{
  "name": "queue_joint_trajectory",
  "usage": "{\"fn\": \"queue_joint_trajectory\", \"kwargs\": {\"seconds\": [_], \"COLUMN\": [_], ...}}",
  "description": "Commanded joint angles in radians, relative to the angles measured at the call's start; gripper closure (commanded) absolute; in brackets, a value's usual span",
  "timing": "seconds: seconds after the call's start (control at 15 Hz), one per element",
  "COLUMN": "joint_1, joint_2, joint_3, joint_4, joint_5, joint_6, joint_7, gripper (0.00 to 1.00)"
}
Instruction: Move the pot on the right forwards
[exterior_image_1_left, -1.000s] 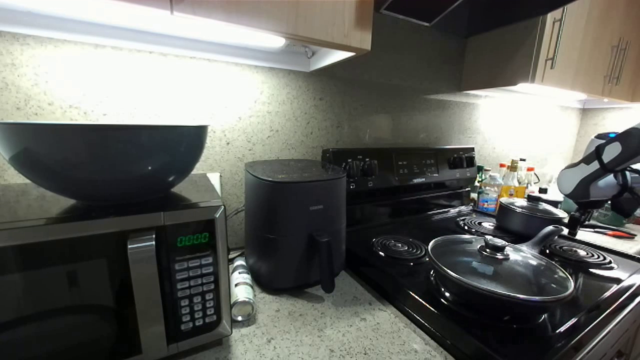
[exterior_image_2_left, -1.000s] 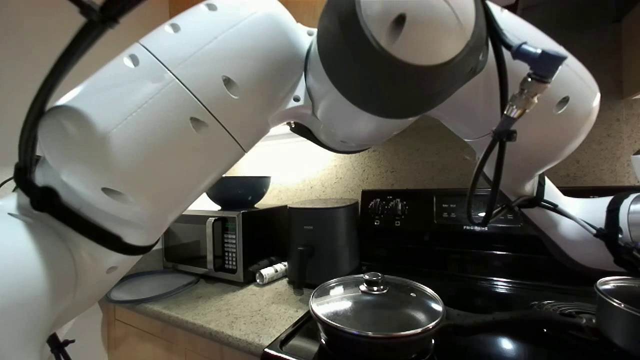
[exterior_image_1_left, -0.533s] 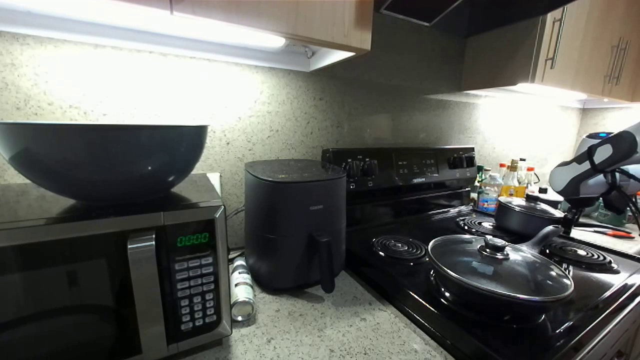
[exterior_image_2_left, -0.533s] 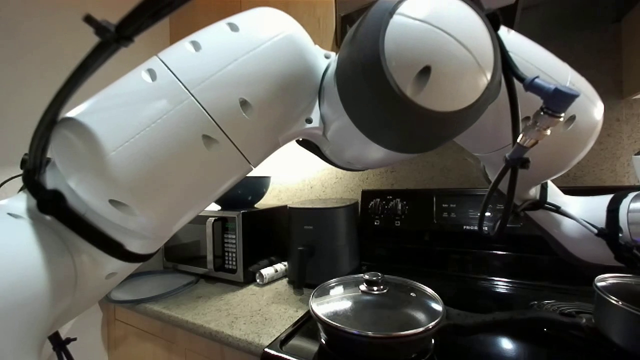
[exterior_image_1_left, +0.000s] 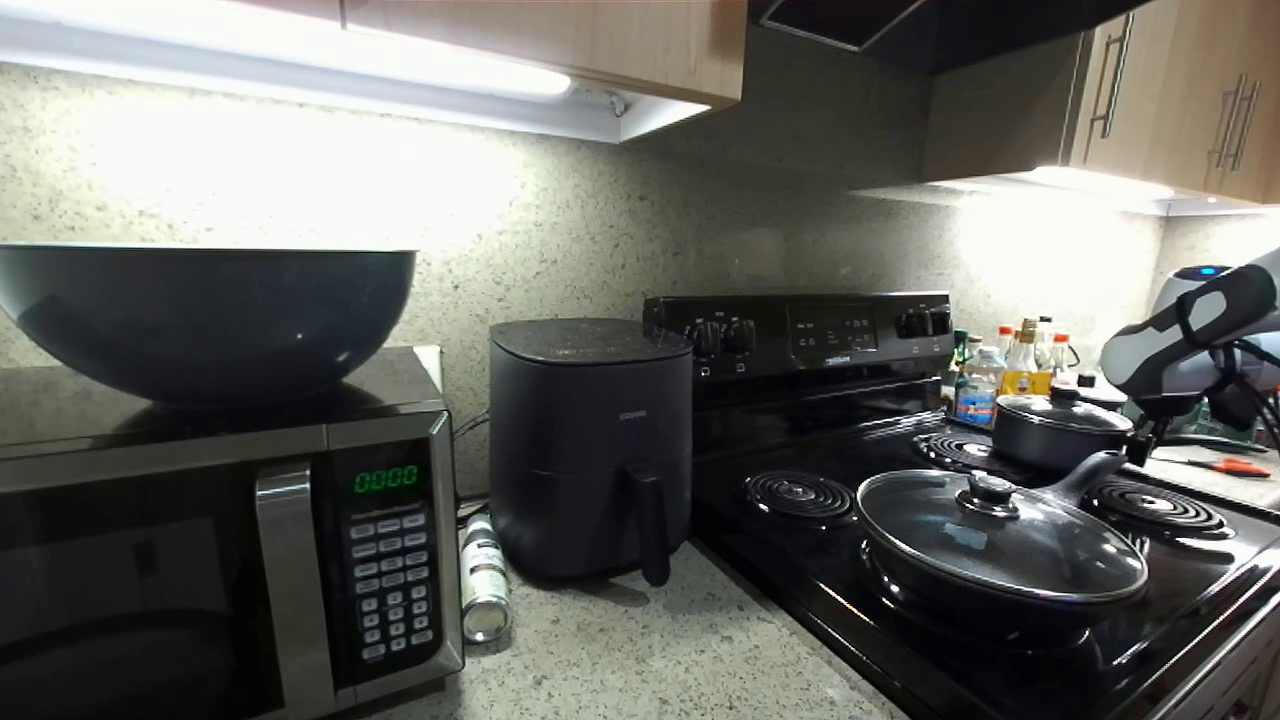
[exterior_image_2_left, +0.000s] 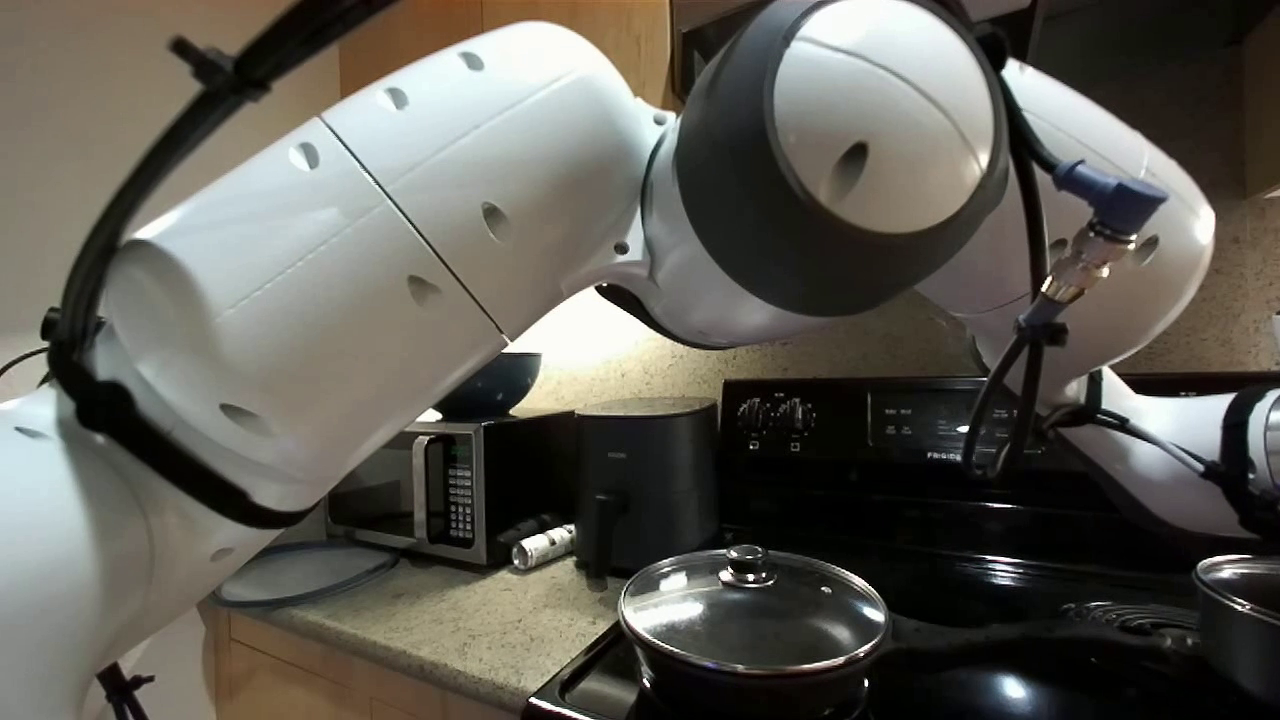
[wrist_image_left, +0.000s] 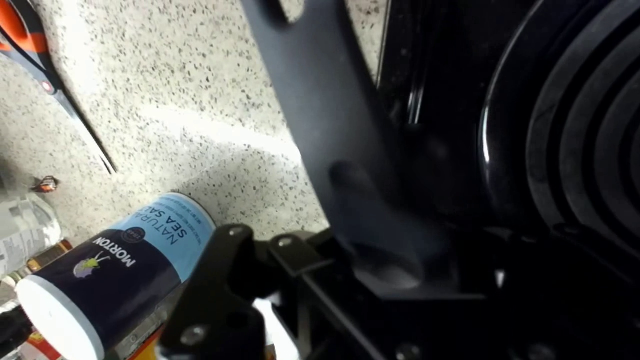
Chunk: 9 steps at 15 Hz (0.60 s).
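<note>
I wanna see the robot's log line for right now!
pot: on stove, lid on | tool: at pot's handle, grip unclear | pan: also lidded

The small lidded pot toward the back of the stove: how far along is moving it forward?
Looks done: the hand is at the handle of the pot; the wrist view shows the handle running between the hand's two sides. In progress, probably: securing the grip, though whether it is clamped tight is hidden. Remaining: the forward move and the release, since the pot sits farther back than the front coil.
</note>
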<state>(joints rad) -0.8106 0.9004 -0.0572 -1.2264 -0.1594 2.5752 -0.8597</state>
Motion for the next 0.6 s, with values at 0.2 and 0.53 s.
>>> {"fn": "queue_joint_trajectory", "kwargs": {"seconds": [0.2, 0.53], "joint_1": [-0.005, 0.007], "joint_2": [-0.093, -0.146], "joint_3": [-0.071, -0.102], "joint_4": [-0.192, -0.323], "joint_5": [-0.013, -0.016], "joint_6": [0.187, 0.334], "joint_7": [0.045, 0.026], "gripper": [0.96, 0.94]}}
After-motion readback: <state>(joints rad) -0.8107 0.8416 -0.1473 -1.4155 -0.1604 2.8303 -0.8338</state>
